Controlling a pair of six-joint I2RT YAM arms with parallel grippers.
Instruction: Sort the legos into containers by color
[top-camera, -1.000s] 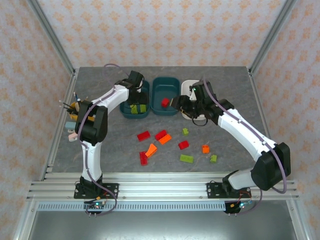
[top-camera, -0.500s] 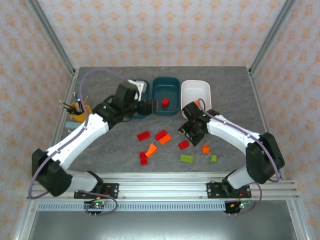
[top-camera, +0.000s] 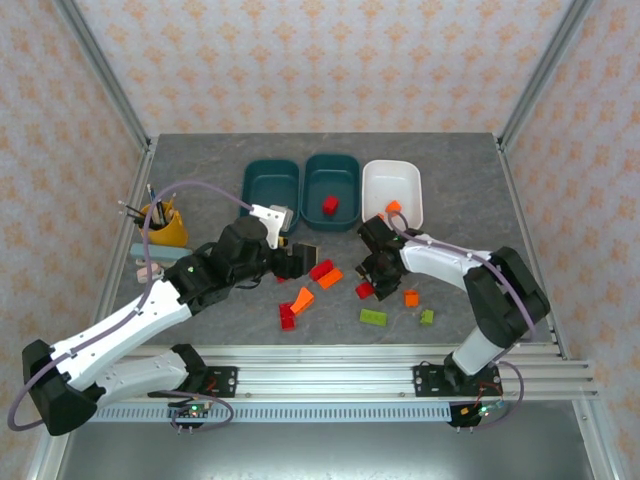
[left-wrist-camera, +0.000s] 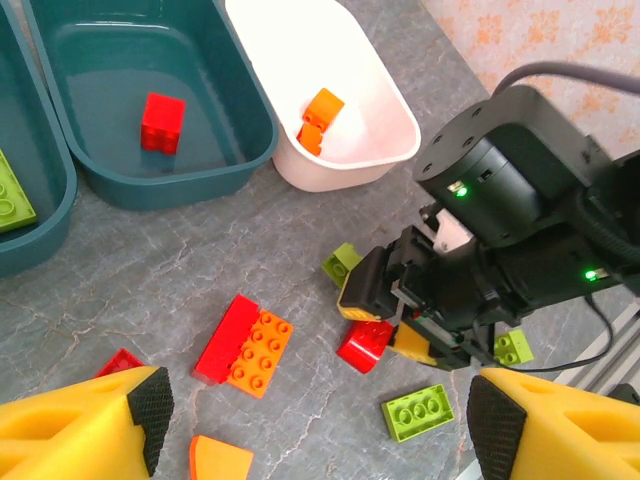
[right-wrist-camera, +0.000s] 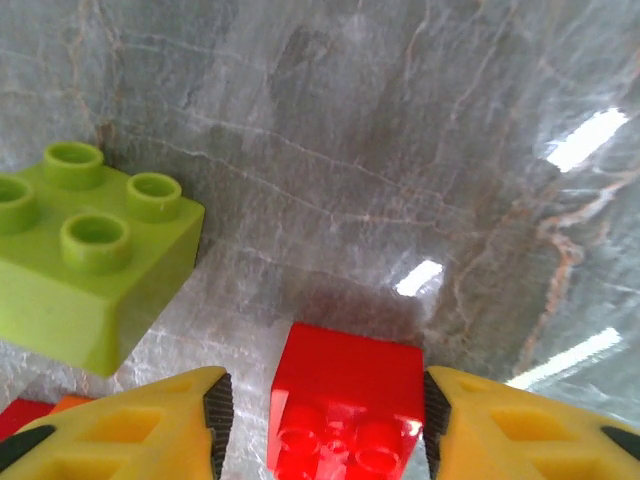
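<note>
At far left a yellow cup of pens (top-camera: 160, 224) stands on the grey surface (top-camera: 470, 180). The left arm (top-camera: 130, 325) lies low: from its base it folds out to the left edge, then runs up and right. The left tool (top-camera: 303, 260) hangs over the middle of the surface, its 2 fingers (left-wrist-camera: 70, 440) spread wide and holding nothing.

3 trays sit along the far side. The left teal tray (top-camera: 270, 180) holds a green brick (left-wrist-camera: 8, 205), the middle teal tray (top-camera: 332, 172) a red cube (top-camera: 330, 204), and the white tray (top-camera: 392, 183) an orange brick (top-camera: 393, 207). Loose bricks lie in front: a red-and-orange pair (top-camera: 326, 274) touching, an orange wedge (top-camera: 302, 298) and a flat green brick (top-camera: 373, 317).

The right arm (top-camera: 440, 262) bends sharply at its elbow and runs left, wrist tipped down. The right tool (right-wrist-camera: 322, 400) points at the surface. Its jaws are parted, 1 on each side of a small red brick (right-wrist-camera: 350, 390) lying there, and a square green brick (right-wrist-camera: 90, 270) lies just beside.
</note>
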